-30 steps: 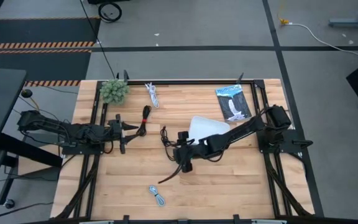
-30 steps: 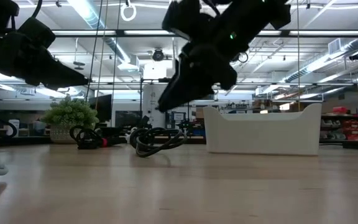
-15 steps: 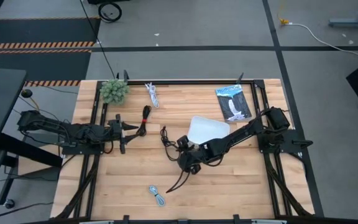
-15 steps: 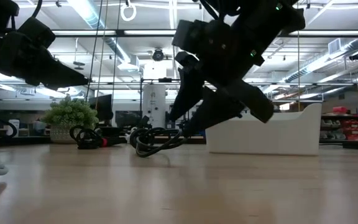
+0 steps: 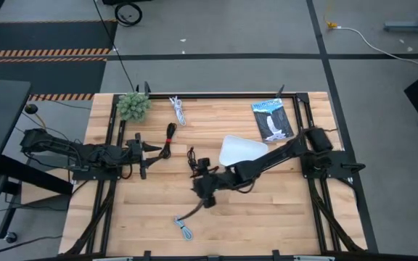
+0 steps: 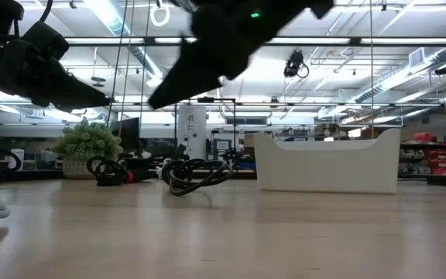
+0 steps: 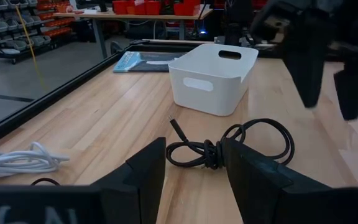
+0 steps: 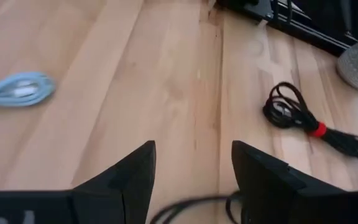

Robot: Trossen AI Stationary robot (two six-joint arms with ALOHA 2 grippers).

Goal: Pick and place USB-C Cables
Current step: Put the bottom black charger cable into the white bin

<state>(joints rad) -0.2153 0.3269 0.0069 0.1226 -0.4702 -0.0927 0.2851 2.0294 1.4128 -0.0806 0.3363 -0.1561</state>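
Wooden table (image 5: 267,210), high view: right gripper (image 5: 203,190) hovers mid-table beside black cable (image 5: 191,157); blue cable (image 5: 183,228) nearer the front edge. Left wrist view: left gripper (image 7: 191,163) open, black cable ahead, tray (image 7: 211,77) beyond. Right wrist view: fingers (image 8: 135,174) apart, empty; red-banded cable (image 8: 309,123) ahead.
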